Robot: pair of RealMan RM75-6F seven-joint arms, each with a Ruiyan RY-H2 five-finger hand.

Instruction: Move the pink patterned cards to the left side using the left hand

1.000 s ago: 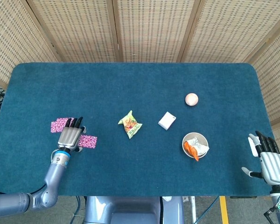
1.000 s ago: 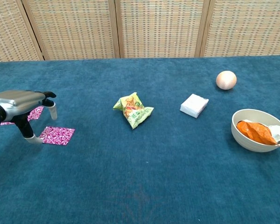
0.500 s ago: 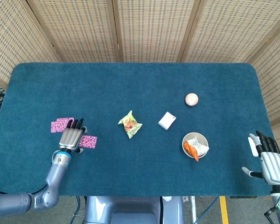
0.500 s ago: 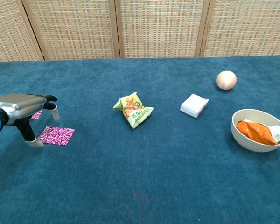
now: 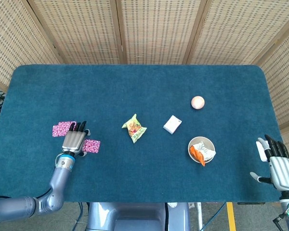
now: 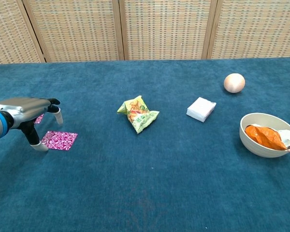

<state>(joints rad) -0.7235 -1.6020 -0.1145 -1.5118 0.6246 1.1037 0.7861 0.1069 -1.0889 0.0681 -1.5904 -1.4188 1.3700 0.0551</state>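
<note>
Nearest the robot, the left hand (image 5: 73,139) (image 6: 24,109) is hovering palm-down over the blue felt table (image 5: 135,86), holding nothing, its metal back level and its dark, pale-tipped fingers (image 6: 38,145) hanging apart toward the cloth. Taking this hand as the landmark, the near pink patterned card (image 5: 91,146) (image 6: 59,140) is lying flat just beside it on its right; in the chest view one fingertip is coming down at that card's left edge, though whether it is touching cannot be told. The far pink patterned card (image 5: 63,128) (image 6: 38,118) is lying flat just beyond the hand and to its left, partly covered by the hand in both views. Both cards are thin squares printed in a busy magenta-and-white pattern. Well to the right of the hand, a crinkled yellow-green snack packet (image 5: 134,128) (image 6: 137,114) is resting on the felt, and further right a small white block (image 5: 172,124) (image 6: 201,108) is sitting at a tilt. Further right, nearer the robot, a round cream bowl (image 5: 211,143) (image 6: 248,140) is holding an orange wrapper and something white. Beyond the bowl a smooth peach-coloured ball (image 5: 197,102) (image 6: 234,82) is sitting alone. At the far right edge, off the table, the right hand (image 5: 278,163) is hanging idle and empty with fingers spread. Woven cane panels (image 5: 154,29) are standing behind the table.
</note>
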